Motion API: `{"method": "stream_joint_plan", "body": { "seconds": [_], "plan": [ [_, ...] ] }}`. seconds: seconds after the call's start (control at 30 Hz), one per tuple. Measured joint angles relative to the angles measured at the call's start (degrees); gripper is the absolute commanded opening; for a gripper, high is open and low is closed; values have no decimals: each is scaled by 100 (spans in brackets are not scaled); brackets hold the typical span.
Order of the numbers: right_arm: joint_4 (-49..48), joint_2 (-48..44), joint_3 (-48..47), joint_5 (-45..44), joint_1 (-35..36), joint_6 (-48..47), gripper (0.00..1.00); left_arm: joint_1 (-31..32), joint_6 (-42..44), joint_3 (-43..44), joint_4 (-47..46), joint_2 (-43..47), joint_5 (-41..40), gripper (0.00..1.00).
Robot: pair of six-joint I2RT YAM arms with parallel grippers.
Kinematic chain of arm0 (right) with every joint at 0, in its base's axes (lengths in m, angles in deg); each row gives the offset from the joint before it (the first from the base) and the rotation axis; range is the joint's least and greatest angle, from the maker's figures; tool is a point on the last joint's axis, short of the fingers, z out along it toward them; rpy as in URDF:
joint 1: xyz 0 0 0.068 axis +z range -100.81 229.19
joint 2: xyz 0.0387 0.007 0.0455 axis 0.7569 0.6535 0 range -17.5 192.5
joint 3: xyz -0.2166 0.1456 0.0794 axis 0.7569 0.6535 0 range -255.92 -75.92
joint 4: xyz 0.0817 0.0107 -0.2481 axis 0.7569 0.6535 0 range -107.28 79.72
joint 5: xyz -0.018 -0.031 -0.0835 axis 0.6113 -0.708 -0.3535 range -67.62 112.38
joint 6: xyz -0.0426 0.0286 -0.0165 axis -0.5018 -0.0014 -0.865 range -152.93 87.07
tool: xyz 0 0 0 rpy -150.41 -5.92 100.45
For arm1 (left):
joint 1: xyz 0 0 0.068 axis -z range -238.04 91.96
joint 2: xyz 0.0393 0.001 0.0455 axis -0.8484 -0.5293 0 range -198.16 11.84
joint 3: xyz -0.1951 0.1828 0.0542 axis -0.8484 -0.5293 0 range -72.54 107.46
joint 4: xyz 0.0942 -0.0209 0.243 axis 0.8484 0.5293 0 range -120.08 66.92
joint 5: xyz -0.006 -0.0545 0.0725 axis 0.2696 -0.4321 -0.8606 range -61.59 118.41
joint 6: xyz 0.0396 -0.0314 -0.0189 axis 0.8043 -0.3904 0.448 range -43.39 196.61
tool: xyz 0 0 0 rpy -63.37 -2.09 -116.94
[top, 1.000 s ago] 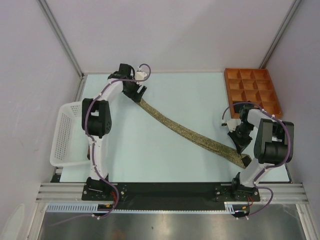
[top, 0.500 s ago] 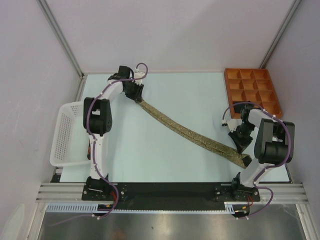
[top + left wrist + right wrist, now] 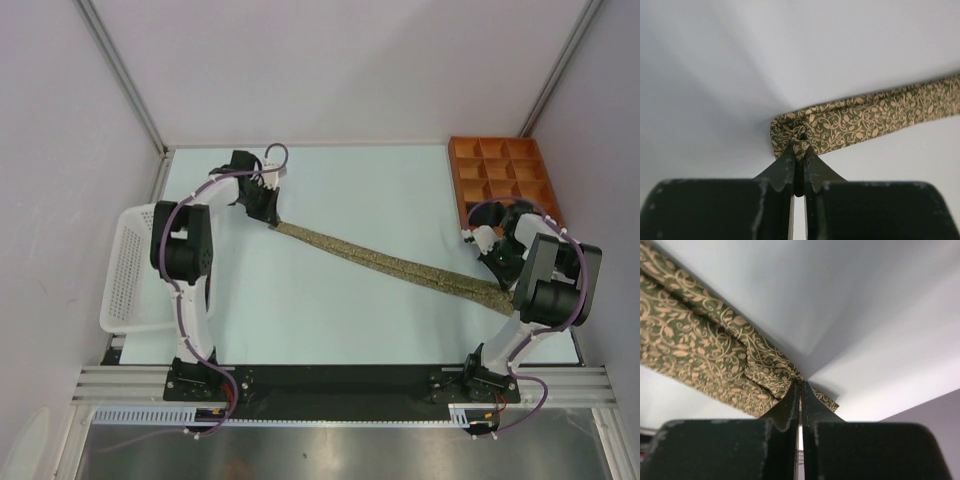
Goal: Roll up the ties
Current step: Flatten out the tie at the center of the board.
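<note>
— Where is the long olive-green fabric necktie point(image 3: 385, 263) with the tan vine print?
— It is pulled nearly straight across the pale blue table point(image 3: 330, 320). It slants from well left of the orange compartment tray point(image 3: 505, 180) to a spot near the tray, on the side toward the arm bases.
— Who holds it?
— Both arms. The left gripper point(image 3: 268, 210) is pinched tight on the end far from the tray, and the cloth bunches at its tips. The right gripper point(image 3: 503, 280) is clamped on the end beside the tray, with folds gathered between its closed fingers.
— Does the middle touch the table?
— I cannot tell.
</note>
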Motion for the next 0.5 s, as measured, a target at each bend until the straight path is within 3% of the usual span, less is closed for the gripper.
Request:
{"method": "stream_joint_plan", "body": {
  "seconds": [0.5],
  "plan": [
    [-839, 555, -348, -813, -258, -1976, 0, 13, -1716, -2894, -114, 2022, 385, 3]
  ]
}}
